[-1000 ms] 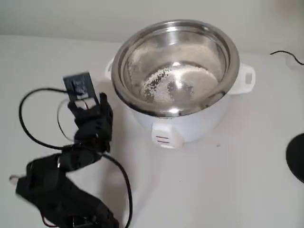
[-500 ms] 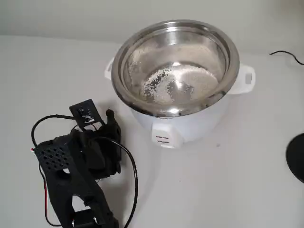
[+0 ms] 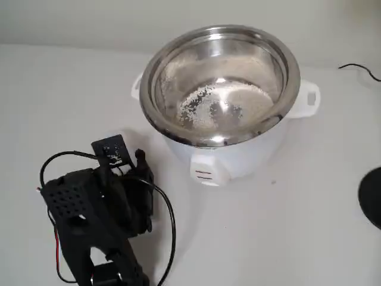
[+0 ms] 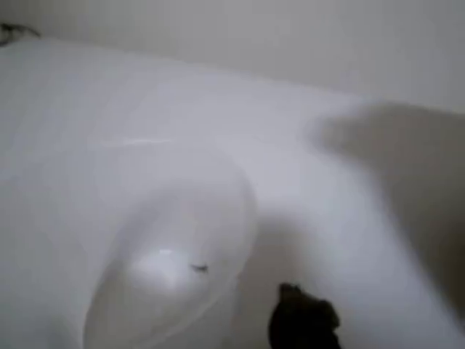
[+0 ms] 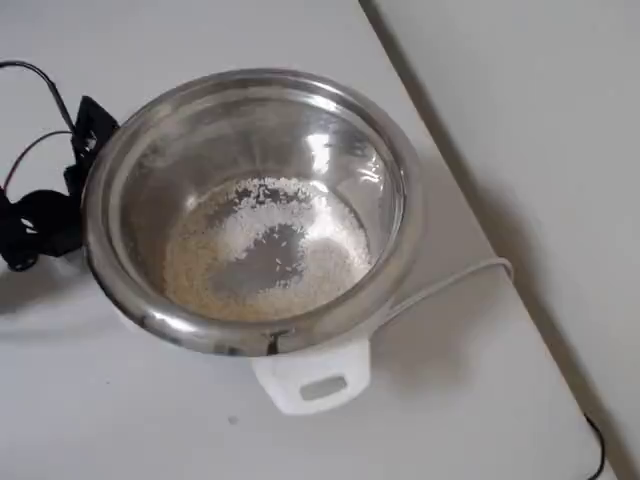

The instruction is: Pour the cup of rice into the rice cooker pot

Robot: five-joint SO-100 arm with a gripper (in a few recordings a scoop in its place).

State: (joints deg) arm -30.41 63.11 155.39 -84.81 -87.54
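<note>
One pour landed; cup to be set down

We see rice (image 5: 262, 250) spread across the rice cooker pot (image 3: 220, 83) bottom. Wrist view shows the cup (image 4: 174, 254), seemingly empty, low over the tabletop (image 3: 286, 226). Gripper (image 3: 134, 179) grip state: cannot tell. Advice: lower until the cup rests flat, then let go.

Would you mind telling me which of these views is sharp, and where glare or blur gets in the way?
Wrist view: soft and out of focus, the translucent cup smeared. Fixed view: sharp, with bright glare on the rice cooker pot among the rice. Overhead view: sharp, reflections on the steel wall.
</note>
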